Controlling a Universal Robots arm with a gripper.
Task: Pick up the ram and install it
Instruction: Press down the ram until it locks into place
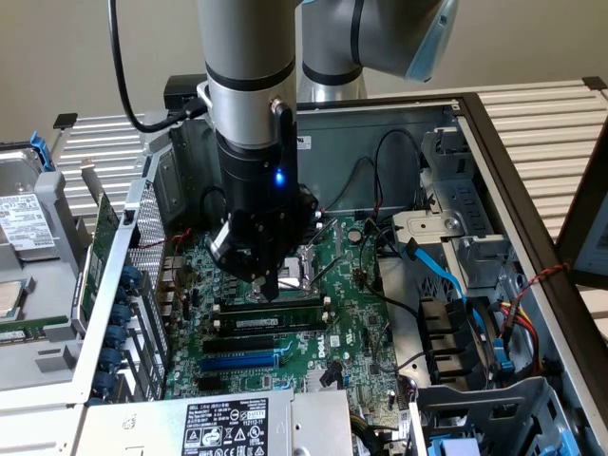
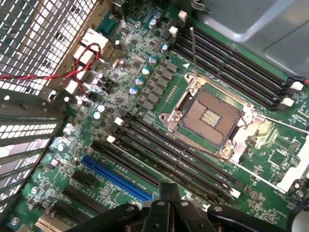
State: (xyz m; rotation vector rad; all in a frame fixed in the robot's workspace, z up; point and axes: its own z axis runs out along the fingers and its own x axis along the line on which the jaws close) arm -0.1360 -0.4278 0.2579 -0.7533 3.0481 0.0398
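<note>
My gripper [image 1: 271, 291] hangs inside an open computer case, its fingers shut together with nothing between them. The fingertips hover well above the ram [image 1: 290, 306]. The ram is a long dark-green stick lying along a black slot on the green motherboard [image 1: 356, 313]. In the wrist view the shut gripper [image 2: 166, 192] points at the row of long black slots [image 2: 174, 154] beside the blue slot [image 2: 116, 176]. Whether the ram is fully seated I cannot tell.
An empty CPU socket [image 2: 210, 116] with a raised metal lever sits just beyond the slots. A metal grille wall [image 1: 142, 256] rises at the exterior view's left. Drive cage and blue and black cables [image 1: 456, 285] crowd the right. A labelled power supply [image 1: 223, 426] lies in front.
</note>
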